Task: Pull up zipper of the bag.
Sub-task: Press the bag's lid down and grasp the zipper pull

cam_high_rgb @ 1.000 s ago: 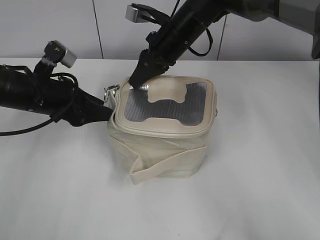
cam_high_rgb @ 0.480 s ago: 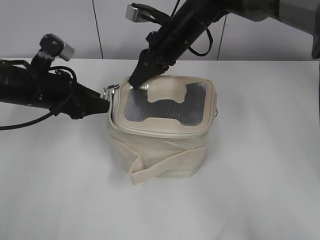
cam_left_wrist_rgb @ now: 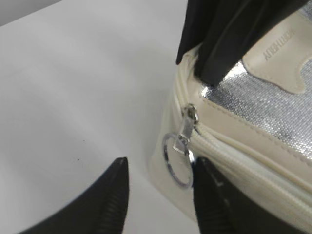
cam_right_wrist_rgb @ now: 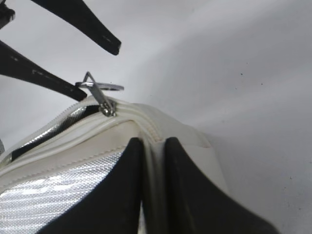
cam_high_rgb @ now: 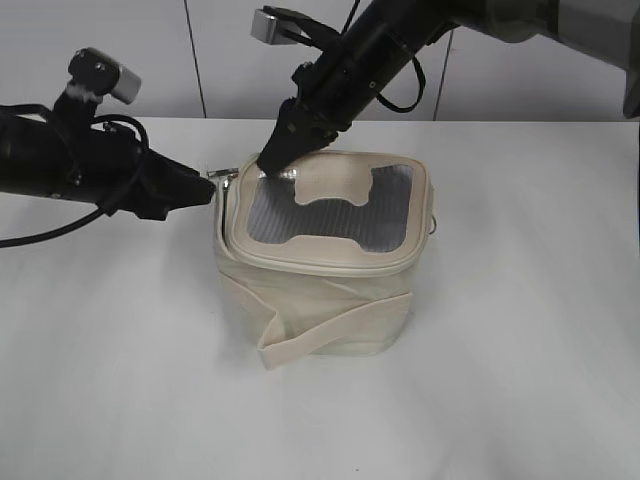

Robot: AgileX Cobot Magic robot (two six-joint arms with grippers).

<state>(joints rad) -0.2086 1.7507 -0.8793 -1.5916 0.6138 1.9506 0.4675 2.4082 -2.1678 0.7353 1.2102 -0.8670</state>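
Observation:
The cream bag (cam_high_rgb: 330, 285) stands mid-table, its grey window lid (cam_high_rgb: 330, 210) facing up. My right gripper (cam_high_rgb: 275, 158) is shut on the lid's rim at the back left corner; cream fabric shows between its fingers (cam_right_wrist_rgb: 122, 185). The zipper track (cam_left_wrist_rgb: 243, 158) runs round the rim. Its silver slider (cam_left_wrist_rgb: 190, 117) sits at the left corner with a ring pull (cam_left_wrist_rgb: 176, 158) hanging from it. My left gripper (cam_left_wrist_rgb: 161, 165) is open, with the ring between its fingers and touching the right one (cam_left_wrist_rgb: 214, 195). In the exterior view the left gripper (cam_high_rgb: 207, 190) is just left of the bag.
A flat cream strap (cam_high_rgb: 335, 330) crosses the bag's front side. The white table (cam_high_rgb: 520, 380) runs all round the bag, with a grey wall (cam_high_rgb: 150, 60) behind. The left gripper's two fingers (cam_right_wrist_rgb: 44, 78) show in the right wrist view beside the ring pull (cam_right_wrist_rgb: 105, 87).
My left gripper has risen from low against the bag's left side to the level of the ring pull. The right gripper and the bag have not moved.

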